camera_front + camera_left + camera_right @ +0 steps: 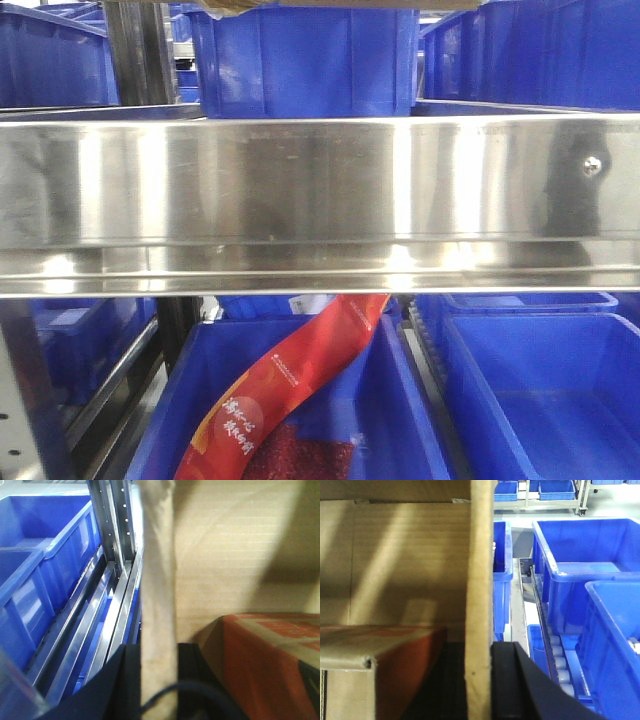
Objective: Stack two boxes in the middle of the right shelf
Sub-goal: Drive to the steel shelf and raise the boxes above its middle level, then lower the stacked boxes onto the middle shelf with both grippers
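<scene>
**A:** Between the black fingers [192, 672] of the left end effector [159, 680], what sits?

**B:** An upright wall of a cardboard box [235, 540], clamped tight. The box's inside lies to its right and holds an orange-red carton [270, 665]. Blue bins [45, 580] stand to its left.

**A:** And the right end effector [479, 680]?

**B:** It is closed on a cardboard wall too, with the interior and a like carton to its left and bins to its right. I cannot tell whether both grip one box.

**A:** The shelf?

**B:** From the front, the steel shelf [300, 200] shows its broad lip. A red packet [280, 400] lies in the bin beneath.
</scene>
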Robot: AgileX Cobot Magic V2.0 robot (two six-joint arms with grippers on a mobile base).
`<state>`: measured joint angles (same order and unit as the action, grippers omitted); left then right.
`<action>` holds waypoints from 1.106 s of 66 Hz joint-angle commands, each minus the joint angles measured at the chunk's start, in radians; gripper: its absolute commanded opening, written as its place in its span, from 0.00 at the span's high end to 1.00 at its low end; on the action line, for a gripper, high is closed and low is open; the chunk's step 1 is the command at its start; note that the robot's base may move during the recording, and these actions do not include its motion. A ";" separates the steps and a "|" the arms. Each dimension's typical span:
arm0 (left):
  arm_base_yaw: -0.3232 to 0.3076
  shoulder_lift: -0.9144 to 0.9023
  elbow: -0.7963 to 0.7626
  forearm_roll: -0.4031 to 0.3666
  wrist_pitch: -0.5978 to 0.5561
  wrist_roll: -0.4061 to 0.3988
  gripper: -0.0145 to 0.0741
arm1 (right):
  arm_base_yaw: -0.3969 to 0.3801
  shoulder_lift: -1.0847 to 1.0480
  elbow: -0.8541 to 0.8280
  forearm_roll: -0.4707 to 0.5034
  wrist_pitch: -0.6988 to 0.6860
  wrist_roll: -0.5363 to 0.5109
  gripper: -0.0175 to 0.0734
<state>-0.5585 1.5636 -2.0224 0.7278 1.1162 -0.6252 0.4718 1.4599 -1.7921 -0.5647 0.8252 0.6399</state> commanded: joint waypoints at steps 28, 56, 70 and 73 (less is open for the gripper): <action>-0.004 -0.009 -0.013 0.024 -0.044 -0.006 0.96 | 0.004 -0.016 -0.013 -0.005 -0.079 0.003 0.99; -0.004 -0.009 -0.013 -0.007 -0.008 -0.004 0.96 | 0.004 -0.014 -0.013 0.053 -0.053 0.003 0.99; -0.002 -0.009 -0.013 -0.181 0.105 0.076 0.96 | 0.004 -0.005 -0.013 0.154 0.127 0.003 0.99; -0.002 -0.009 -0.013 -0.183 0.105 0.076 0.96 | 0.004 0.001 -0.013 0.154 0.161 0.003 0.99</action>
<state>-0.5585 1.5636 -2.0267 0.5899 1.2553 -0.5603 0.4718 1.4638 -1.7921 -0.4422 0.9949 0.6399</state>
